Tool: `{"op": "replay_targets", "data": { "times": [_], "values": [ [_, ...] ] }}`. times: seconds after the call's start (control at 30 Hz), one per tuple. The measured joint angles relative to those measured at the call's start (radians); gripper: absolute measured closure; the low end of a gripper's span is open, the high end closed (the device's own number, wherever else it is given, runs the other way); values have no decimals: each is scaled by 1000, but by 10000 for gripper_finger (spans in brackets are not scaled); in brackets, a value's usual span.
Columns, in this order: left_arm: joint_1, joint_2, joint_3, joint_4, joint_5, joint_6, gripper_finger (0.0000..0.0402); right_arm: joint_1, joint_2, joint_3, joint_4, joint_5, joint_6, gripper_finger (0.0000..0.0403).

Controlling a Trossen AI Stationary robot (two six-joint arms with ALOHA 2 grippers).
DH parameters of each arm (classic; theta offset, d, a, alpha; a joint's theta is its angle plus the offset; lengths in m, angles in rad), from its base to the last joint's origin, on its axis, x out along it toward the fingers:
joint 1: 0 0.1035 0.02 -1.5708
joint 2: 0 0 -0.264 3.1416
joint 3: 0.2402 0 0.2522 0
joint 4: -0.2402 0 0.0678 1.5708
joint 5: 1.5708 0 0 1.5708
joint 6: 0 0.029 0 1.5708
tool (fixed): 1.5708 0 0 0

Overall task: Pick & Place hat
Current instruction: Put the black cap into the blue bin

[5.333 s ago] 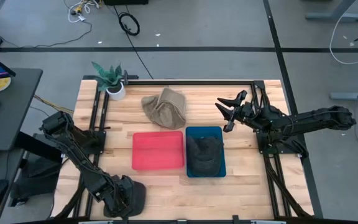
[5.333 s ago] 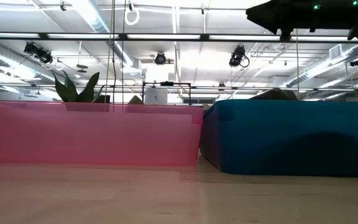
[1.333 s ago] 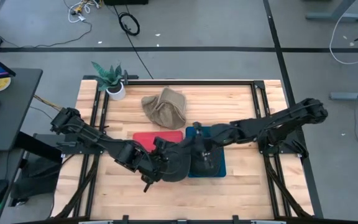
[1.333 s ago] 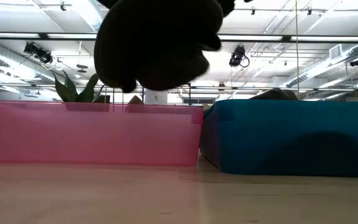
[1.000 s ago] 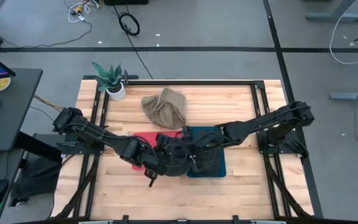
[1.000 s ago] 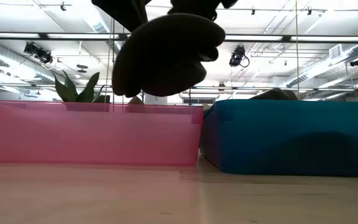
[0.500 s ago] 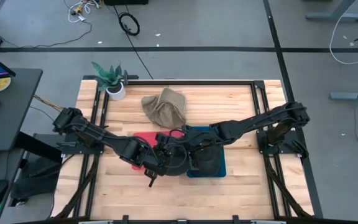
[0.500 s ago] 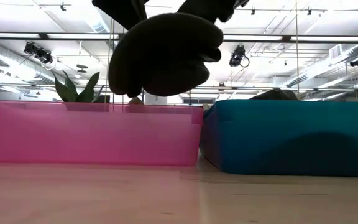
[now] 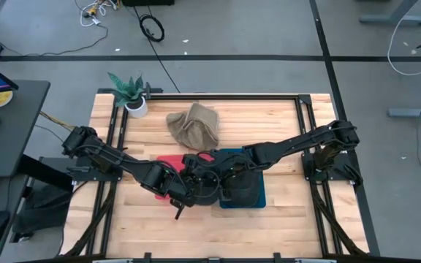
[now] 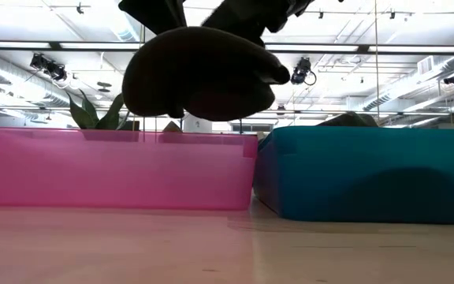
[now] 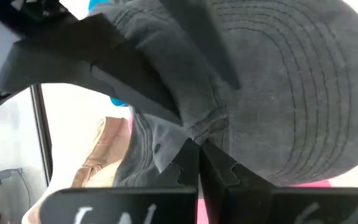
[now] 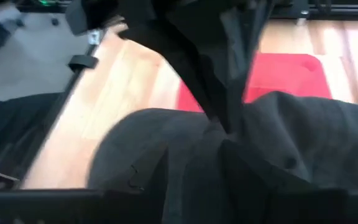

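A dark grey hat (image 10: 203,75) hangs in the air over the red bin (image 9: 168,162), near its border with the blue bin (image 9: 253,154). My left gripper (image 9: 198,181) reaches in from the table's left and is shut on it. My right gripper (image 9: 210,168) comes from the table's right and is right at the hat's far side; the lower part of the right wrist view is filled with the grey cloth (image 12: 229,155). Whether it touches the hat I cannot tell. A second dark hat (image 9: 243,191) lies in the blue bin. A tan hat (image 9: 194,126) lies on the table behind the bins. My left gripper pinches a bunched fold of the hat's cloth (image 11: 199,127) between its two shut fingers, beside the stitched brim (image 11: 297,93). The fingers slant down from the table's left. The hat hangs around and below them, clear of the red bin's rim (image 10: 117,132).
A potted plant (image 9: 131,93) stands at the table's far left corner. Black rails (image 9: 115,139) run along the table's left, far and right sides. Bare wood lies in front of the bins (image 10: 227,244).
My right gripper has moved toward the table's left and a little down, closing in on the hanging hat. The hat has been lifted into the air over the red bin; in the low view it has come into sight.
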Motion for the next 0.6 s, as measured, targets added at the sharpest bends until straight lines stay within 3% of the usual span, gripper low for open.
{"op": "replay_targets", "data": {
  "times": [0.37,0.47,0.6],
  "values": [
    [1,0,0,-2,-32,-6,400,-12,4,0,8,-24,55,262],
    [0,0,0,-1,-33,-7,400,-17,4,0,7,-23,52,292],
    [1,0,0,-1,-32,-10,400,-28,4,0,-15,-14,54,364]
  ]
}}
